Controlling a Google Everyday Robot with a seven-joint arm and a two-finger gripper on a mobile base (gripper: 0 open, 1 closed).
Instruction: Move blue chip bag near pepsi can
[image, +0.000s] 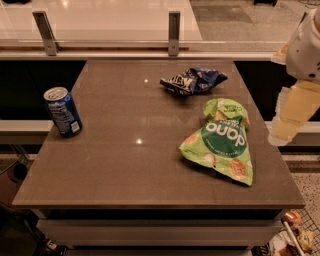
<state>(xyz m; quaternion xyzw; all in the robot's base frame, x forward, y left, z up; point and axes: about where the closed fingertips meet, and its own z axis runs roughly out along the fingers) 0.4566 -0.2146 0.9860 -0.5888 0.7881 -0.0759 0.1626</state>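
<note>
Pepsi can (62, 111) upright, left side, close to table (130, 170) edge: hard shove from arriving bag could topple it off. Blue chip bag (192, 80) far centre-right, crumpled foil, may slip. Green chip bag (220, 141) nearer: snag risk. Gripper (287, 120) off right edge, empty; open.

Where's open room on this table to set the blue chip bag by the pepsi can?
Bare tabletop runs from the pepsi can across the middle and front, up to the green chip bag. The right side is crowded: blue chip bag behind it, the tool off the right edge.
</note>
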